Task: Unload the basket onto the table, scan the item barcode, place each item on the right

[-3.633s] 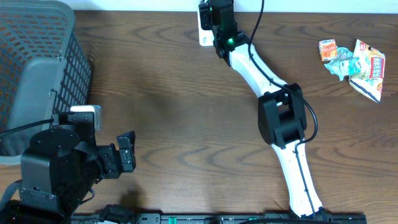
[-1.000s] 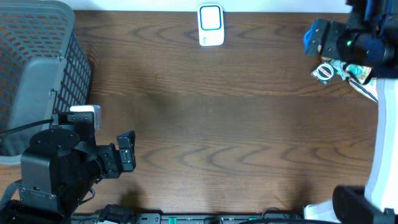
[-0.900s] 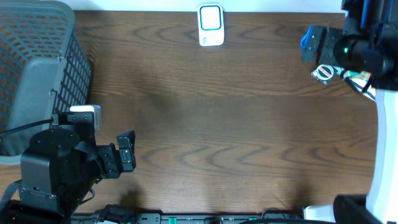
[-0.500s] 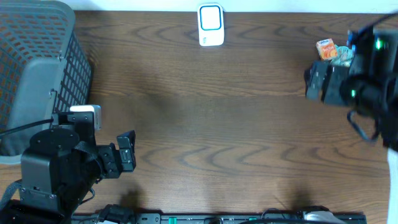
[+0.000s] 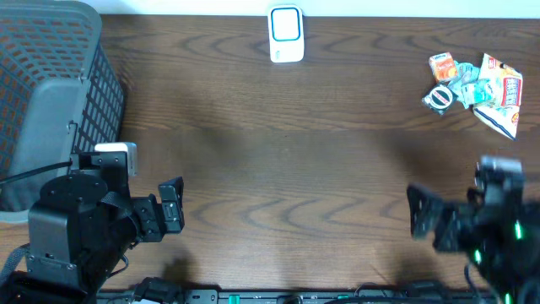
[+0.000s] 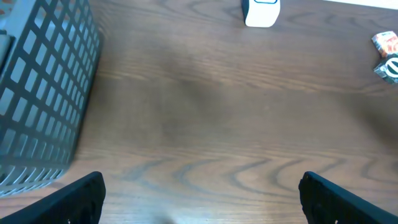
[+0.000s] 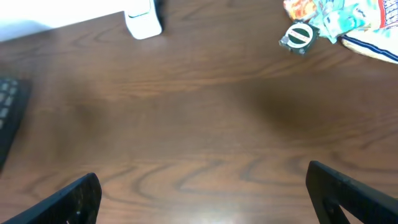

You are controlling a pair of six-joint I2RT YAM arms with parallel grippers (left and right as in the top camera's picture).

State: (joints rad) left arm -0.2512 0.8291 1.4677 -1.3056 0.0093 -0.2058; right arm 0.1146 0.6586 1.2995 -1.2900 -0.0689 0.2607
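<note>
One scanner [image 5: 286, 34] sits top centre. One basket [image 5: 108, 93] stands upper left, contents unclear. About four items [image 5: 496, 87] cluster upper right. Left gripper [image 5: 177, 206], lower left, and right gripper [image 5: 417, 215], lower right, both gape empty.

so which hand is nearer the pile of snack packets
Right. The right hand is by the front edge of the table, on the same side as the snack packets in the far right corner. The left hand is front left, diagonally opposite them.
</note>
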